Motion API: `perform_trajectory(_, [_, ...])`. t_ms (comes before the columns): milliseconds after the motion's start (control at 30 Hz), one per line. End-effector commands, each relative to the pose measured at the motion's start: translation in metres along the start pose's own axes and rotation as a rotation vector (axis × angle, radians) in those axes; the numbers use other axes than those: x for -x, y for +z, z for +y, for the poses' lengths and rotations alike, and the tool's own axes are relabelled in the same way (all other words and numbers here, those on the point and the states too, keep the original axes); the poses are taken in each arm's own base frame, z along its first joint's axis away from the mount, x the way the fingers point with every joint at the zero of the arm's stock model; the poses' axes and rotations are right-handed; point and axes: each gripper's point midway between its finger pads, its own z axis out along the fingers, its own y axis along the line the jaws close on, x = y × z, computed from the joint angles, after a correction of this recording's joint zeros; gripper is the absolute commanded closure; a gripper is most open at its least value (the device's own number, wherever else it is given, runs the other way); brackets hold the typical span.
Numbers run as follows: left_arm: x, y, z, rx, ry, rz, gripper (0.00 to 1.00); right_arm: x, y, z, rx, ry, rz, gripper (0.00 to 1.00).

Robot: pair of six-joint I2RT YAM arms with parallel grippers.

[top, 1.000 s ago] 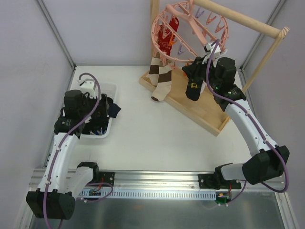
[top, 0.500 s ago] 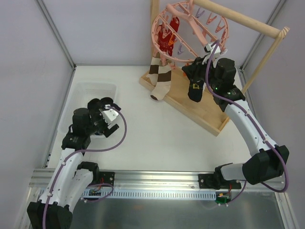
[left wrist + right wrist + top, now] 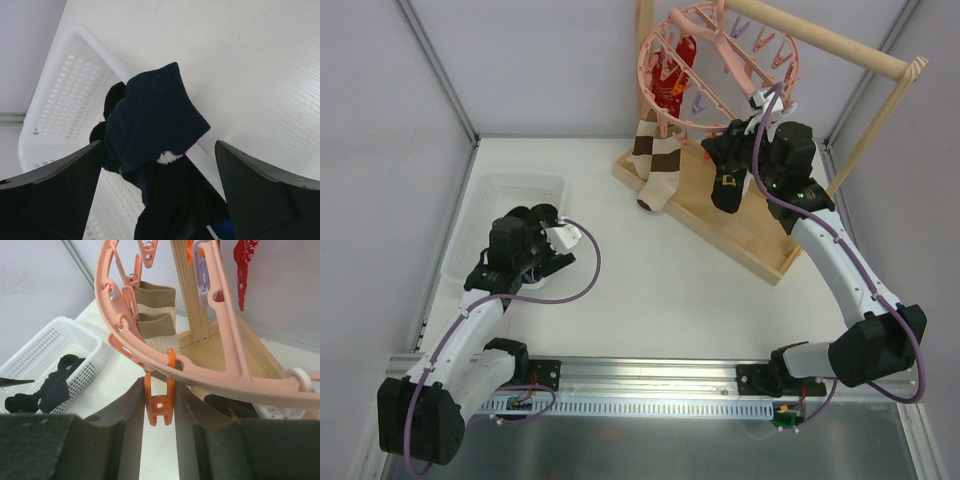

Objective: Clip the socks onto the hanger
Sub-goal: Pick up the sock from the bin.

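Right gripper [image 3: 159,390]: fingers drawn together, pinching the handles of an orange clip [image 3: 160,407] that hangs under the near rim of the hanger [image 3: 200,371].
Clip mouth: hidden by the rim, so whether it is forced open cannot be told.
Dark sock [image 3: 727,185]: hangs just below the right gripper, yellow mark facing the camera. It seems to hang from the rim by its top edge, though the overhead view is too coarse to say whether a clip already bites it.
Right arm pose: reaches up and forward, wrist beside the ring, above the wooden stand [image 3: 750,235].
Neighbours: a striped sock [image 3: 658,165] is already clipped further along the ring.
Left gripper [image 3: 157,150]: fingers spread wide, clamped on nothing.
Navy sock [image 3: 150,120]: lies between those fingers, atop other dark socks at the edge of the white basket [image 3: 55,95].
Left arm pose: elbow bent, wrist tipped down over the basket's near end.
Step in hand: probably holding a clip ready on the right while the left picks up a sock for it.
Next move calls for: the sock top seated in the clip before release, and the left fingers closing on a single sock.
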Motion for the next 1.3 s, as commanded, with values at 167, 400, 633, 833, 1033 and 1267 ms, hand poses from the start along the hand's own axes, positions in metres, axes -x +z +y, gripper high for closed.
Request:
perform_trajectory(167, [0.007, 0.015, 0.015, 0.051, 0.034, -0.036, 0.1, 0.005, -0.009, 0.006, 0.01, 0.012, -0.004, 0.99])
perform_trajectory(400, [0.007, 0.021, 0.01, 0.019, 0.025, -0.038, 0.12, 0.01, -0.012, 0.005, 0.003, -0.002, -0.021, 0.99])
perform_trajectory(633, [0.002, 0.032, 0.008, -0.016, -0.009, -0.012, 0.27, 0.007, -0.009, 0.004, 0.005, 0.006, -0.014, 0.99])
perform_trajectory(833, [0.011, 0.03, 0.018, 0.013, -0.045, -0.026, 0.66, 0.009, -0.01, 0.002, -0.008, -0.001, -0.02, 0.99])
perform_trajectory(1033, [0.027, 0.024, 0.028, 0.043, -0.099, -0.07, 0.94, 0.006, -0.007, 0.003, 0.003, 0.013, -0.015, 0.99])
perform_trajectory(1267, [0.064, 0.0, 0.056, 0.124, -0.199, -0.17, 1.0, 0.009, -0.007, 0.005, 0.002, 0.051, -0.02, 0.99])
